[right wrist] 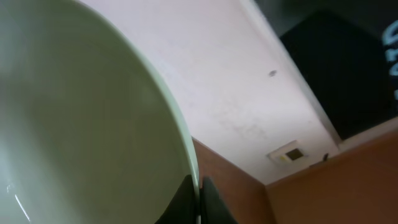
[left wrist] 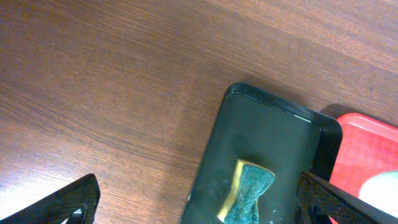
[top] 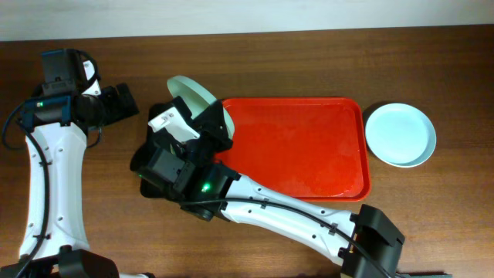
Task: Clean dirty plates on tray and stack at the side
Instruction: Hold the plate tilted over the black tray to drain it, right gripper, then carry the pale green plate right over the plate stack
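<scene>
Pinching the rim of a pale mint round shallow plate (right wrist: 74, 124), the right gripper (right wrist: 200, 202) has its jaws pressed together on the edge. Two dark fingers show at the bottom of the rim.

- Right wrist view: a white surface, a dark panel and brown surfaces beyond the rim, so the plate is tipped steeply, face off the table.
- Overhead: the plate is held tilted at the left end of the large bright red rectangular plastic tray (top: 309, 147), near the narrow black rectangular tray (left wrist: 261, 137).
- Judgement: the tilt presents the plate's face for wiping (smears not resolvable here).

Left gripper (left wrist: 198, 180): fingers spread wide, nothing between them. It hovers over the brown wooden table (left wrist: 93, 74), with the black tray below and ahead of it. A yellow-and-green sponge (left wrist: 247, 193) lies flat in that tray, untouched. Judgement: the spread fingers suit dropping onto the sponge, which looks soft and easy to squeeze.

A pale blue round plate (top: 400, 135) sits flat on the table just beside the red tray's right rim, not touching it. Judgement: this is the stacking spot. No other plate shows on the visible red surface, and a third plate is not in view.
</scene>
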`<control>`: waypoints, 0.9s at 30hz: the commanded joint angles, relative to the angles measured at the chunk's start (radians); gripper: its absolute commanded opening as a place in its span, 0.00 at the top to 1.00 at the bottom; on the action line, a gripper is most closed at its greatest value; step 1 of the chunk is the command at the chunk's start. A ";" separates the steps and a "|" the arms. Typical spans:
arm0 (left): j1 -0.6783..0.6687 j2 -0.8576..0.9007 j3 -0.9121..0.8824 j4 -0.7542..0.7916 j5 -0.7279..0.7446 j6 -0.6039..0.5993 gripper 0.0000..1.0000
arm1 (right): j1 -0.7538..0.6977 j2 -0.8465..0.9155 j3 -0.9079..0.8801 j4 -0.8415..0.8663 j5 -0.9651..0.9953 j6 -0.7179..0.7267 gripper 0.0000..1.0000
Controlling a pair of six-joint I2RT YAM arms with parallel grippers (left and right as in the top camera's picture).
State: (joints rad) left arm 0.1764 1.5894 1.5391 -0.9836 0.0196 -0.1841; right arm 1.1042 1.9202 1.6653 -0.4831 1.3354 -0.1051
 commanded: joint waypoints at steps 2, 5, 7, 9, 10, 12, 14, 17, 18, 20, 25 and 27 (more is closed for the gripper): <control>0.003 -0.008 0.005 0.002 0.003 -0.013 0.01 | -0.039 0.000 0.005 -0.133 -0.163 0.252 0.96; 0.003 -0.008 0.005 0.002 0.003 -0.013 0.01 | -0.090 0.000 0.005 -0.250 -0.395 0.446 0.96; 0.003 -0.008 0.005 0.002 0.003 -0.013 0.01 | -0.133 0.000 0.005 -0.282 -0.537 0.518 0.96; 0.003 -0.008 0.005 0.002 0.003 -0.013 0.01 | -0.170 -0.001 0.005 -0.281 -0.647 0.530 0.96; 0.003 -0.008 0.005 0.002 0.003 -0.013 0.01 | -0.193 -0.008 0.007 -0.281 -0.697 0.530 0.96; 0.003 -0.008 0.005 0.002 0.003 -0.013 0.01 | -0.243 -0.040 0.010 -0.288 -0.766 0.531 0.96; 0.003 -0.008 0.005 0.002 0.003 -0.013 0.01 | -0.290 -0.085 0.010 -0.290 -0.846 0.534 0.96; 0.003 -0.008 0.005 0.002 0.003 -0.013 0.01 | -0.389 -0.167 0.010 -0.300 -1.041 0.533 0.96; 0.003 -0.008 0.005 0.002 0.003 -0.013 0.01 | -0.418 -0.187 0.010 -0.307 -1.097 0.533 0.96; 0.003 -0.008 0.005 0.002 0.003 -0.013 0.01 | -0.500 -0.223 0.010 -0.337 -1.221 0.533 0.96; 0.003 -0.008 0.005 0.002 0.003 -0.013 0.01 | -0.733 -0.245 0.009 -0.498 -1.414 0.532 0.96; 0.003 -0.008 0.005 0.002 0.003 -0.013 0.01 | -0.820 -0.242 0.009 -0.573 -1.434 0.520 0.96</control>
State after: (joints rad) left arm 0.1764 1.5894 1.5391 -0.9836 0.0193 -0.1841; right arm 0.3843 1.6726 1.6699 -0.9905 0.0311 0.4160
